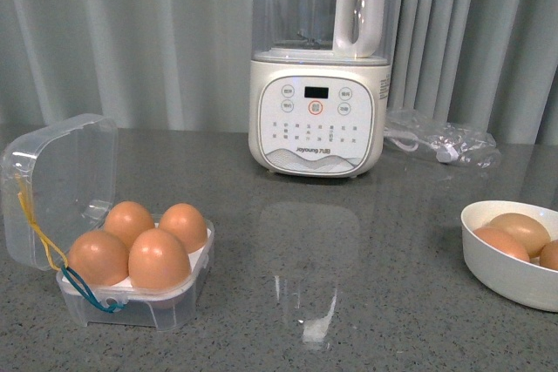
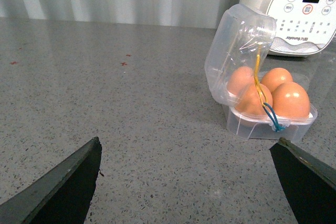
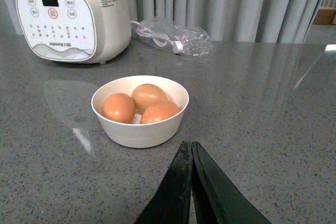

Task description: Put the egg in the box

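box [image 1: 161,309] lid open, four cells full, egg [image 1: 159,259] in front cell | three more eggs [image 3: 142,103] in bowl [image 3: 131,136] | left claw [image 2: 189,141] spread, empty | right claw [image 3: 190,145] clenched, empty | egg: light, slick, brittle; grip gently across the middle

Kitchen: stone counter [image 1: 392,241], blender [image 1: 318,67], eggs [image 1: 159,259].

The grey speckled countertop [image 1: 375,215] is carrying the open box [image 1: 170,309] at left, a white blender [image 1: 316,119] behind, a plastic bag [image 1: 440,141] beside it, and a white bowl [image 1: 506,274] at right.
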